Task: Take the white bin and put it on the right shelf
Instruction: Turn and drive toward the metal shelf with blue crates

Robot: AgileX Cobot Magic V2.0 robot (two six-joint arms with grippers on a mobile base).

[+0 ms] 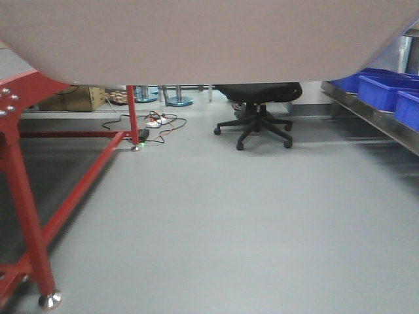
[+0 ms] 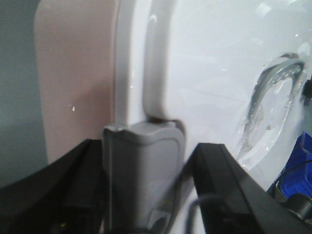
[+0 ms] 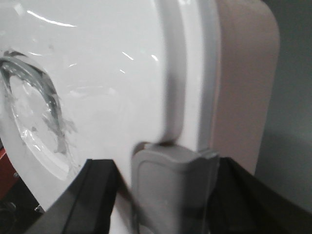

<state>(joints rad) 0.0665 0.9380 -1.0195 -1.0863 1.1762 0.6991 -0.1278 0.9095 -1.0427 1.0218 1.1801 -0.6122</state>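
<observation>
Exterior front-facing view has its whole upper part filled by the white bin [image 1: 196,39], a large translucent pinkish-white plastic tub with rounded corners. It hangs clear of the smooth grey floor [image 1: 216,216], very close to the lens. Below its curved underside stand a red-legged metal table [image 1: 26,196] on the left and a black swivel office chair [image 1: 258,111] further back in the middle. A tangle of cables [image 1: 160,121] lies beside the table's far leg, with a brown cardboard box [image 1: 72,98] behind. Along the right edge runs the right shelf [image 1: 366,114], a rack with a shiny steel front rail, carrying open blue plastic bins [image 1: 386,88]. The white bin is well apart from that shelf and not on it.

Left wrist view shows the left gripper [image 2: 148,148] with its two black fingers [image 2: 219,180] set either side of a grey plastic latch [image 2: 141,170]. The latch hooks over the edge of the tub's glossy white lid [image 2: 209,58]. The jaws stand drawn in against that latch, gripping the bin there, though blur makes the right-hand finger's contact hard to confirm. The lid's recessed handle [image 2: 273,97] shows further along, and the pinkish wall lies left of the rim.

Right wrist view mirrors this. The right gripper [image 3: 163,165] straddles a matching grey latch [image 3: 170,185] at the opposite lid edge, its black fingers tight beside it and clamped on the bin. Here the pinkish wall lies to the right of the rim, with the handle recess at the far left.
</observation>
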